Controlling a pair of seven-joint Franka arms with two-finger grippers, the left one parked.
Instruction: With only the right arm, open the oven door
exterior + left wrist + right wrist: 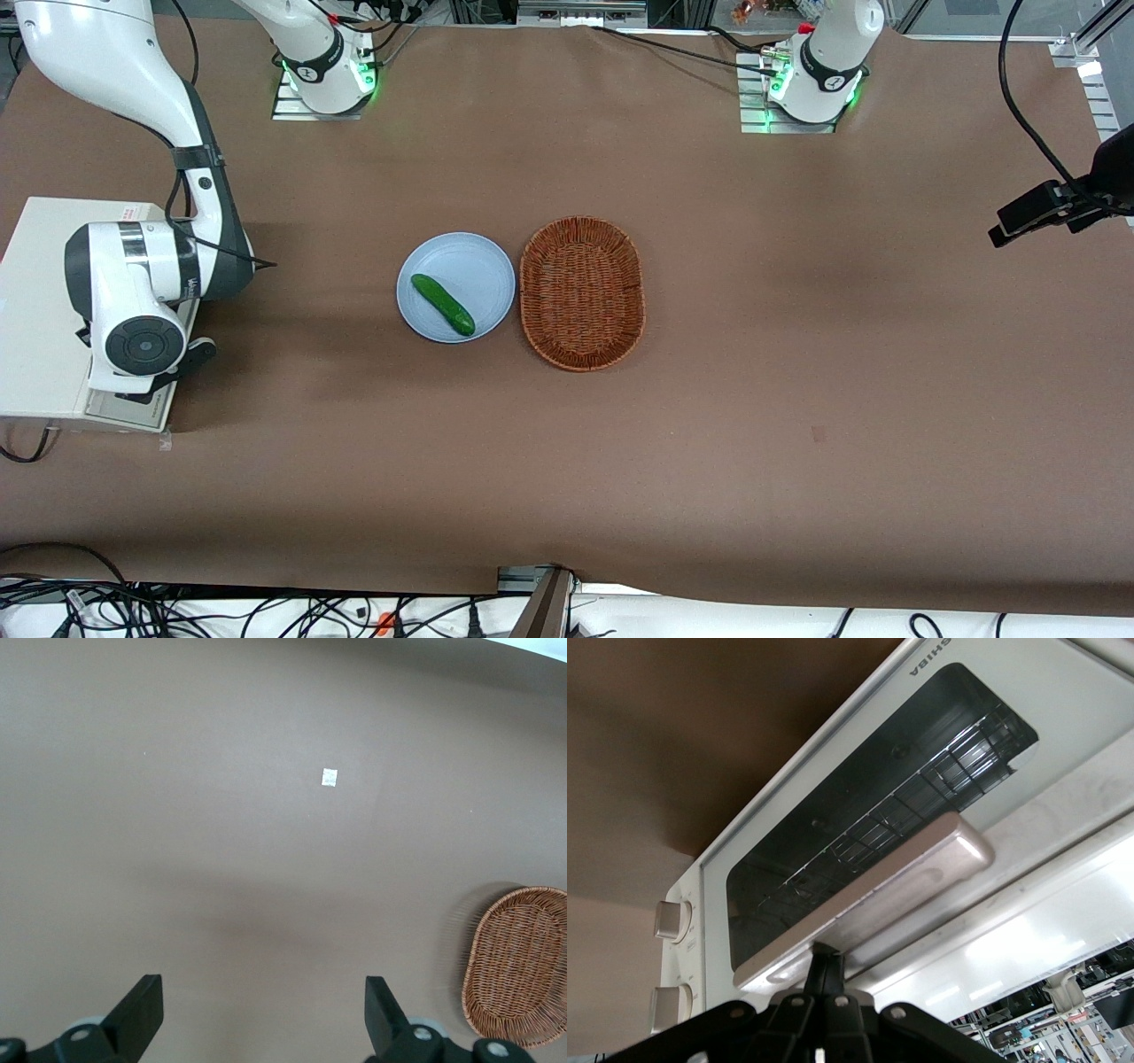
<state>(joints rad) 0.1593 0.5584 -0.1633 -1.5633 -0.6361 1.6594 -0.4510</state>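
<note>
Brown paper-covered table [709, 461], with cables along the frame's lower edge. Mid-frame, a blue plate [474, 261] bearing a cucumber [442, 304] sits just beside a wicker basket [524, 292]. At the working arm's end stands the cream oven [35, 310], and the right arm [133, 283] bends over it. Wrist view: the oven door [859, 815] is closed, and the gripper [824, 961], fingers together, is at its silver handle [877, 890].

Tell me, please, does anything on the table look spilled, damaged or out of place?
Nothing stands out. The cucumber lies on the blue plate, beside the upright wicker basket. The gripper is at the oven door handle.
</note>
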